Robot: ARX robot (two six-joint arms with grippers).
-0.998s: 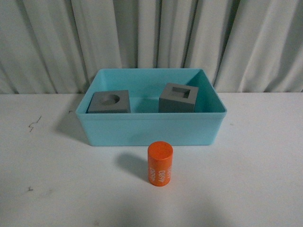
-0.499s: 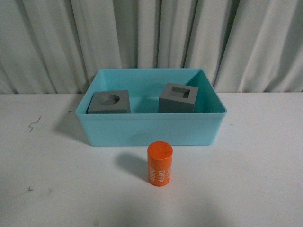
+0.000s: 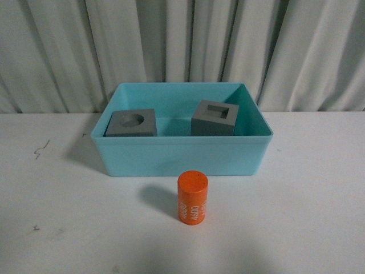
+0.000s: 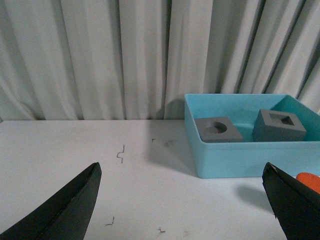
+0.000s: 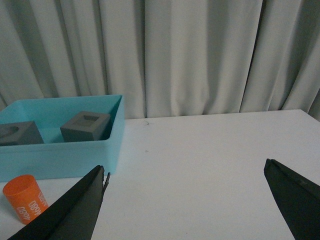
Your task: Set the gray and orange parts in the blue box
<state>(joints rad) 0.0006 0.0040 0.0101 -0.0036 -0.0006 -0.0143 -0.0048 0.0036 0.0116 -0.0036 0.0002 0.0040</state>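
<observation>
your left fingers (image 4: 60, 212) are spread wide with nothing between them, and your right fingers (image 5: 65, 210) are just as far apart and just as empty. neither arm shows in the front view, so i judge both are held back from the parts. in the right wrist view the orange cylinder (image 5: 24, 197) shows beside one dark finger, not between the pair.

in the front view the orange cylinder (image 3: 193, 198) stands upright on the worktop (image 3: 296, 217), at the lower centre of the frame. it is just in front of the near wall of the blue box (image 3: 182, 157) and apart from it. the box sits mid-frame before the pale curtain (image 3: 182, 40).

inside the box, the gray cube with the round recess (image 3: 131, 124) lies at the left. the gray cube with the square recess (image 3: 213, 120) lies right of centre, well apart from the first.

by my reading two of the three parts are done. what is left for you is the cylinder: grasp it, lift it over the near rim and release it inside.
</observation>
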